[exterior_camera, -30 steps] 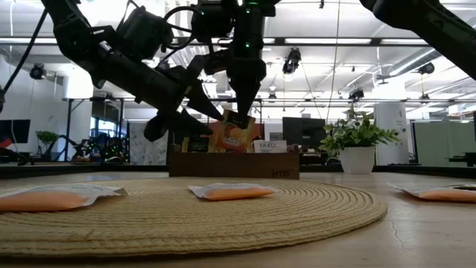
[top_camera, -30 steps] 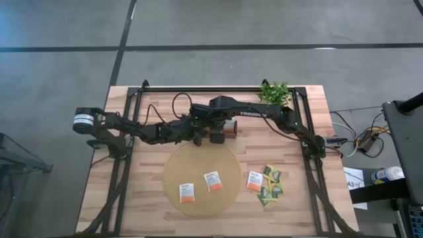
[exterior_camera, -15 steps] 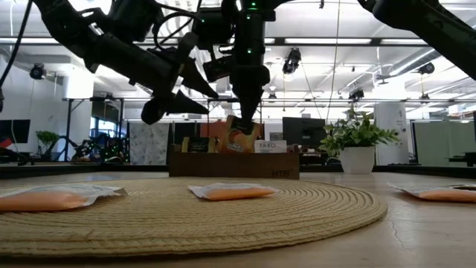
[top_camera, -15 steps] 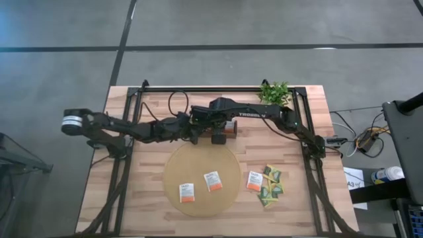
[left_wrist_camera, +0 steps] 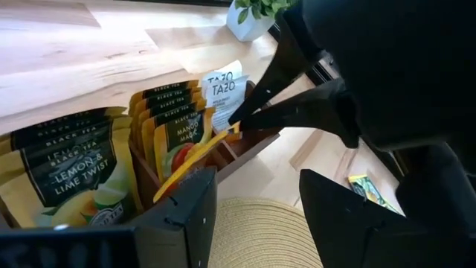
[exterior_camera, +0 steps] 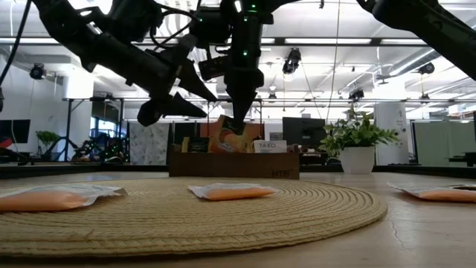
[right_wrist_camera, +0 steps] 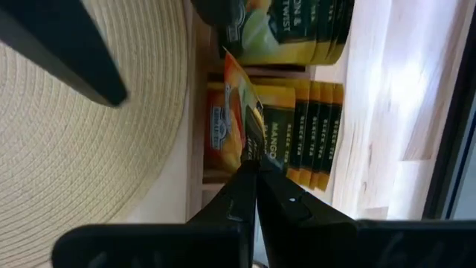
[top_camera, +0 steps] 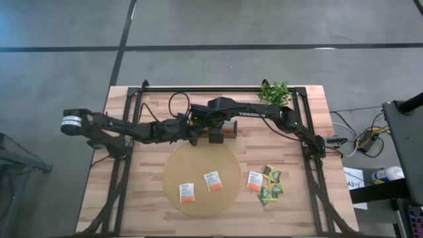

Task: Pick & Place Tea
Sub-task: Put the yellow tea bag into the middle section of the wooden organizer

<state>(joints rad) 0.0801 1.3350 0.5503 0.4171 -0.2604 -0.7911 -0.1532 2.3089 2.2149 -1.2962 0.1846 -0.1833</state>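
Overhead, table-level and wrist views, all sharing the tray [top_camera: 213, 127].

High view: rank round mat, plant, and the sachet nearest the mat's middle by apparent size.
1. Round mat, by far the largest.
2. Plant.
3. Sachet on the mat, clearly smallest.

Bright even overhead light, ceiling strips [exterior_camera: 416, 42] glaring (low view), soft shadows, near mat [exterior_camera: 223, 216] blurred

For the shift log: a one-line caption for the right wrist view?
Right pincer shut on an orange tea sachet, over the tray beside the woven mat.
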